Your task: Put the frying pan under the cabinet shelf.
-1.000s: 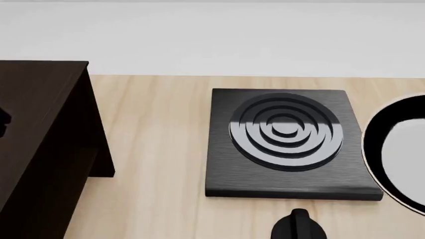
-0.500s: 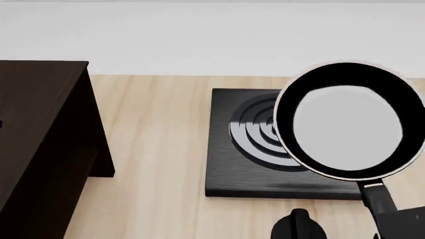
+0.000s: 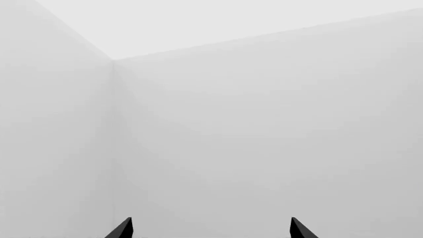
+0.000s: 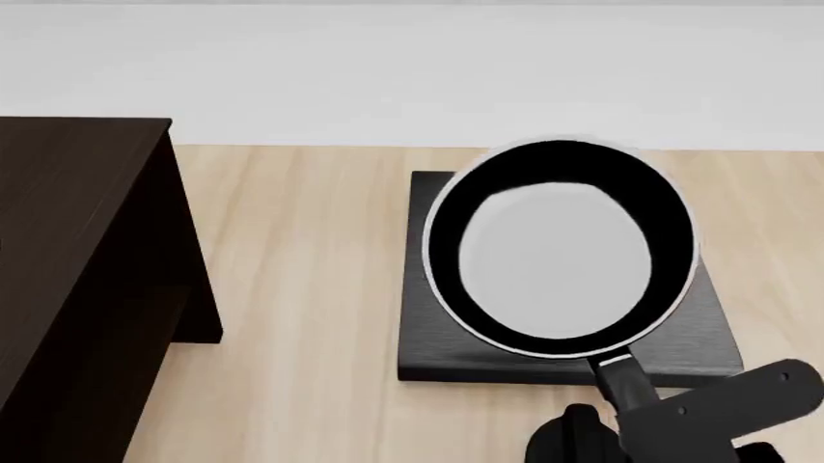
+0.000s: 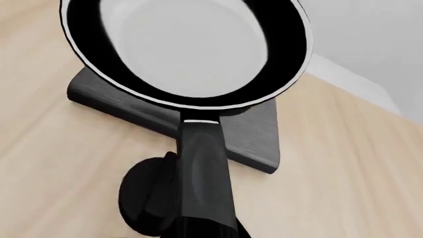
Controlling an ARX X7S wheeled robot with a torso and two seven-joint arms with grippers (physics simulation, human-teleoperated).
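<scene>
The frying pan (image 4: 561, 253), black with a whitish inside, hangs in the air over the stove plate. Its long handle (image 4: 628, 384) runs back toward me into my right gripper (image 4: 657, 415), which is shut on it. The right wrist view looks up along the handle (image 5: 201, 168) to the pan (image 5: 185, 49); the fingers themselves are mostly hidden below the handle. The dark brown cabinet shelf (image 4: 77, 270) stands at the far left of the head view, well apart from the pan. My left gripper (image 3: 211, 230) is open, its two tips wide apart and facing blank white walls.
A square black stove plate (image 4: 438, 357) lies on the light wooden table (image 4: 309, 289) beneath the pan, and shows again as the stove plate (image 5: 258, 134) in the right wrist view. A small black knob (image 4: 573, 442) sits by the plate's near edge, beside the handle.
The pan has come in from the right edge of the head view and moved left and a little farther back, now covering the stove rings. The right gripper has entered the head view at the lower right.
</scene>
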